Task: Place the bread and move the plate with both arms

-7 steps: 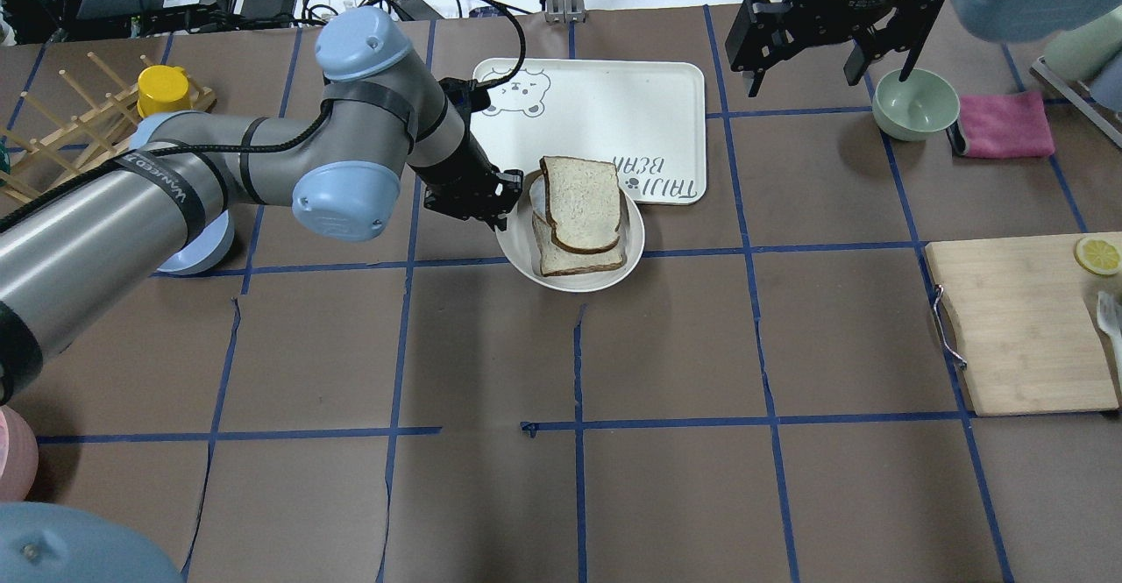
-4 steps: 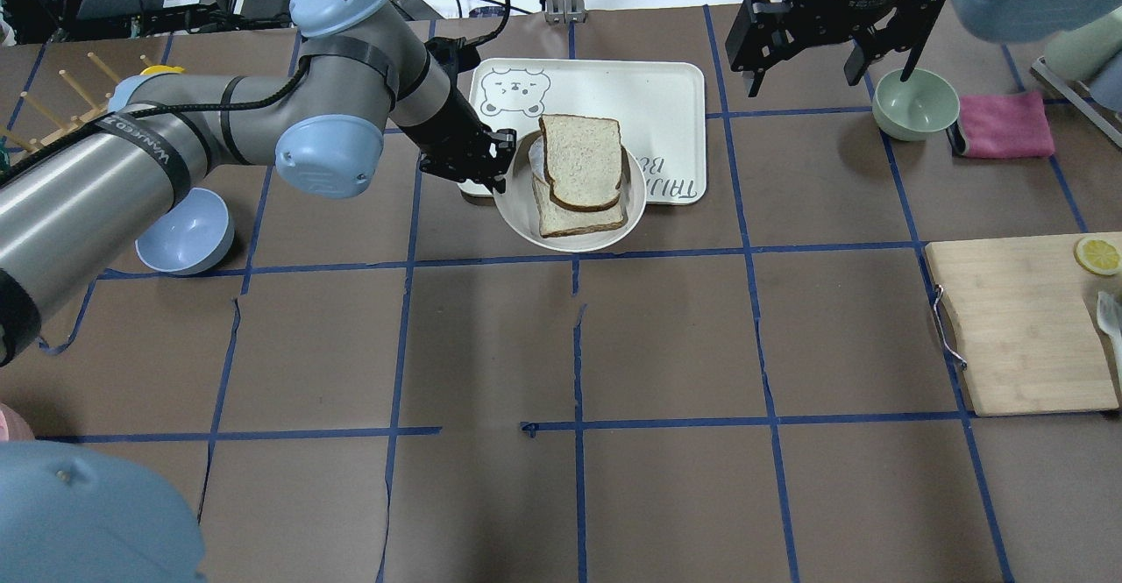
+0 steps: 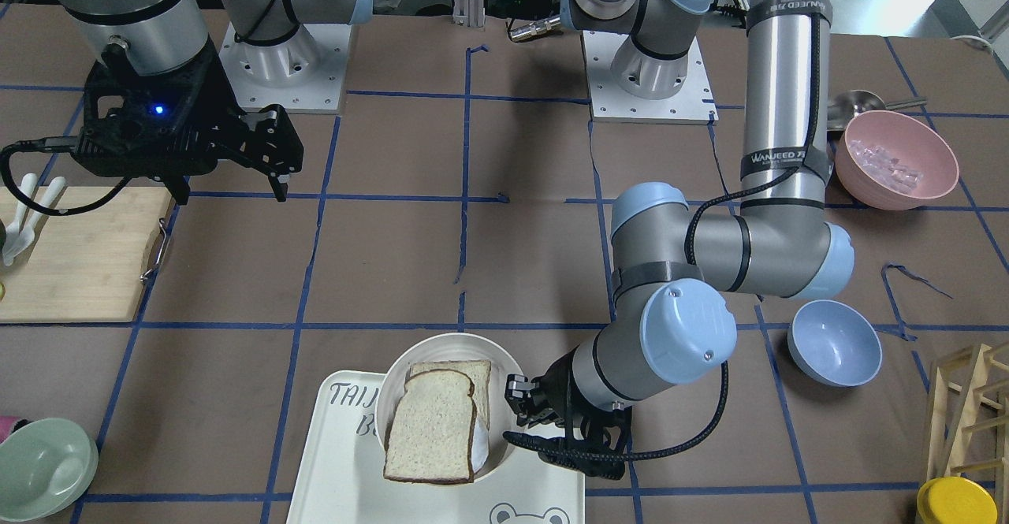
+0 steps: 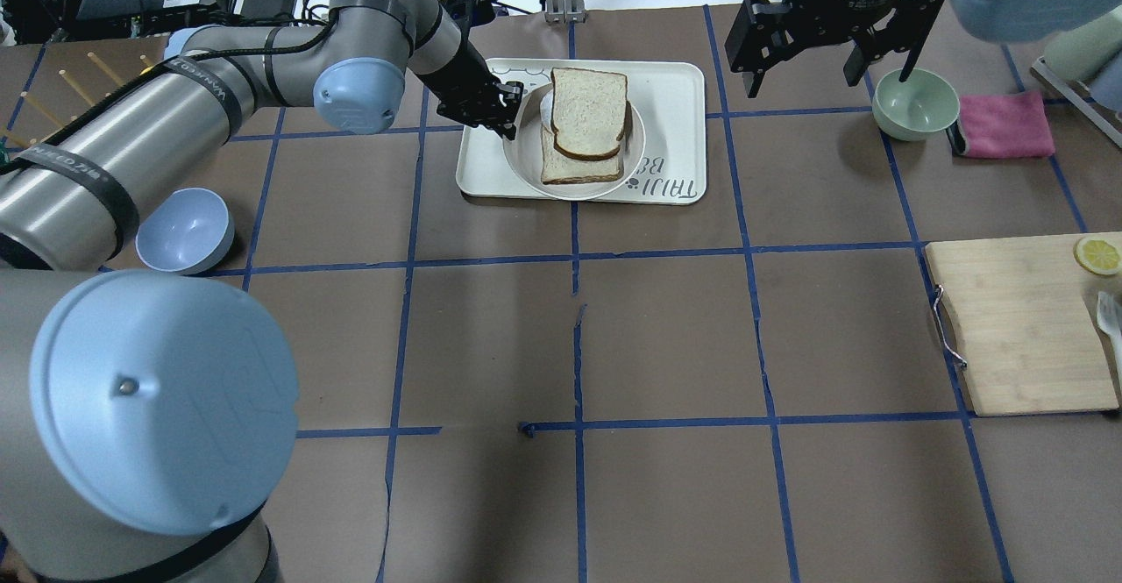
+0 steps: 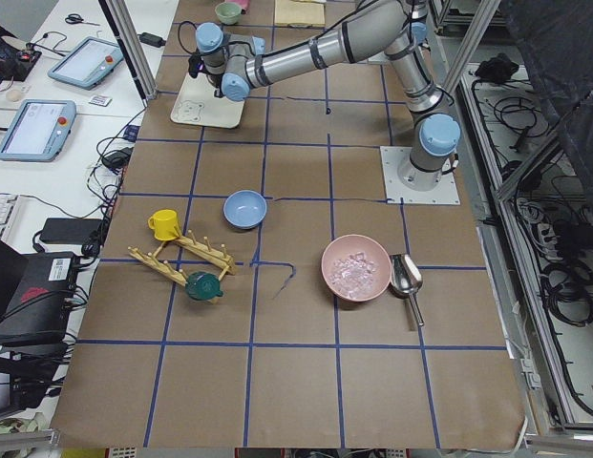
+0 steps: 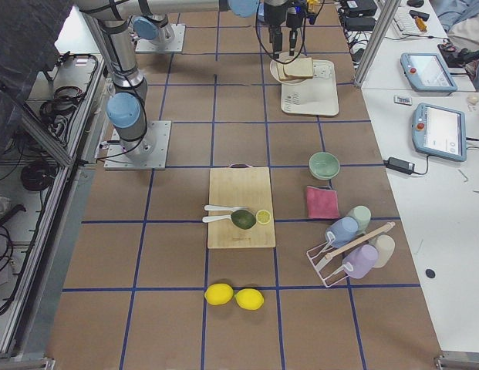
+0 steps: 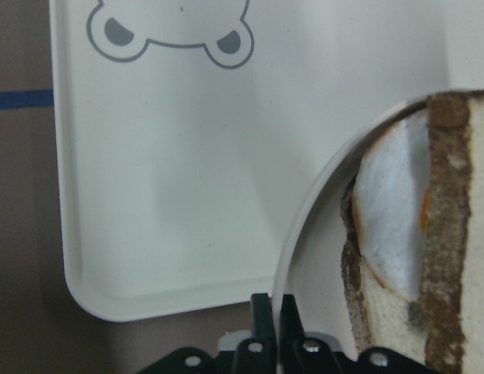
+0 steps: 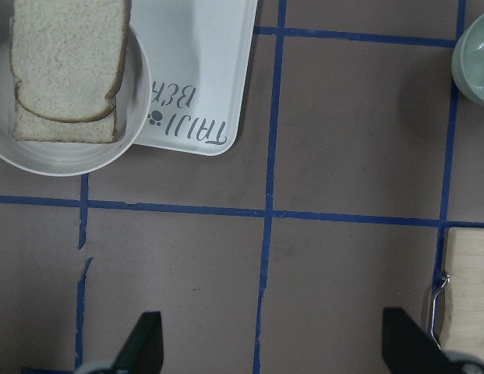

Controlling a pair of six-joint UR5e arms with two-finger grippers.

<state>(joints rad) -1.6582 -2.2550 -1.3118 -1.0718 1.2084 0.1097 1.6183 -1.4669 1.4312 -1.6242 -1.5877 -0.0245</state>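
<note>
Bread (image 4: 589, 110), dark-crusted and domed along one edge, lies uppermost in the plate (image 4: 524, 160), on a squarer slice (image 4: 574, 171) that it mostly hides. Between the two slices the left wrist view shows a pale round thing (image 7: 388, 226) with an orange fleck at its edge; what it is cannot be made out. The plate is over the white tray (image 4: 671, 92), on the side nearer the robot. Its rim reaches past that edge and covers part of the tray's lettering. Whether the plate sits on the tray or is held just above it cannot be told.

The left gripper (image 7: 273, 310) has its jaws pinched together on the plate's rim, on the side toward the tray's bear face, which the left arm partly hides in the overhead view. The right gripper (image 3: 232, 191) hangs well apart from the plate, raised over the worktop (image 4: 666, 337), jaws spread wide with nothing between them; in the overhead view it appears near a pale green bowl (image 4: 914, 103).

Further out, a pink bowl (image 3: 899, 199) holds clear, ice-like pieces (image 3: 891, 163), with a metal scoop (image 3: 859, 102) just beside it. A blue bowl (image 3: 834, 343) stands near the left arm's elbow. A wooden board (image 4: 1017, 329) carries a lemon slice (image 4: 1097, 255) and is cut off at the frame's edge.
</note>
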